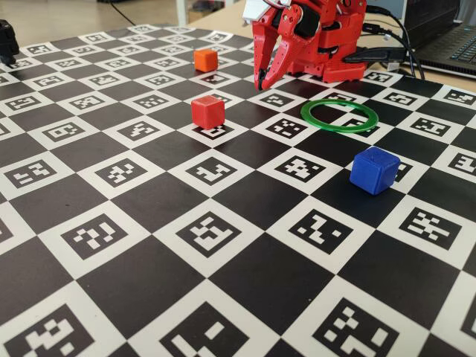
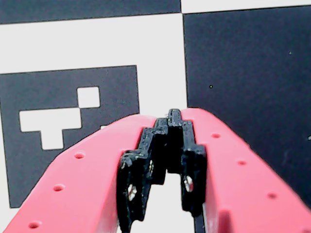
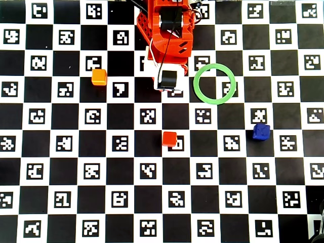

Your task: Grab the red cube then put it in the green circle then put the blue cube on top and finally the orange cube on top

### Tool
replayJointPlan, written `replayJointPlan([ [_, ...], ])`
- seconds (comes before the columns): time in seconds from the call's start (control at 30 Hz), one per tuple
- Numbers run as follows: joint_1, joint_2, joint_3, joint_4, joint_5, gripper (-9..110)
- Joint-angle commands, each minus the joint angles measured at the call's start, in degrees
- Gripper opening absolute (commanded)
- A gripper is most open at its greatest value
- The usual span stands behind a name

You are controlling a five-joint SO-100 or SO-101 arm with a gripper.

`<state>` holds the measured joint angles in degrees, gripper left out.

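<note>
The red cube (image 1: 207, 111) (image 3: 169, 138) sits alone on the checkered marker mat, in front of the red arm. My gripper (image 1: 262, 80) (image 2: 174, 114) hangs low over the mat behind the cube and apart from it. Its tips meet and hold nothing; the wrist view shows only mat beneath them. To the right of the arm lies the green circle (image 1: 338, 129) (image 3: 214, 65), its centre bare. The blue cube (image 1: 375, 170) (image 3: 261, 131) rests nearer the camera than the ring, to the right. The orange cube (image 1: 205, 60) (image 3: 99, 77) stands left of the arm.
The arm's base (image 3: 169, 25) stands at the mat's far edge. Cables and a laptop (image 1: 454, 44) lie behind it at the right in the fixed view. A dark object (image 1: 6, 41) sits at the far left edge.
</note>
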<state>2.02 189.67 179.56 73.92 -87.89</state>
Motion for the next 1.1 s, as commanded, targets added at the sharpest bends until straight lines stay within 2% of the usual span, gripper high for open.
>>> replayJointPlan([
  [0.0, 0.2, 2.7, 3.0, 3.9, -0.1, -6],
  [0.2, -1.3, 2.7, 3.0, 3.7, 0.8, -6],
  [0.43, -3.7, -2.1, -0.2, -3.9, 6.9, -6],
  [0.57, -5.8, -11.2, -7.8, -8.4, 15.1, -6],
  [0.73, -7.7, -26.6, -21.8, -8.6, 26.2, -6],
  [0.9, -9.5, -37.7, -38.0, -1.9, 39.1, -6],
  [1.07, -13.9, -44.8, -49.5, 5.7, 47.7, -5],
])
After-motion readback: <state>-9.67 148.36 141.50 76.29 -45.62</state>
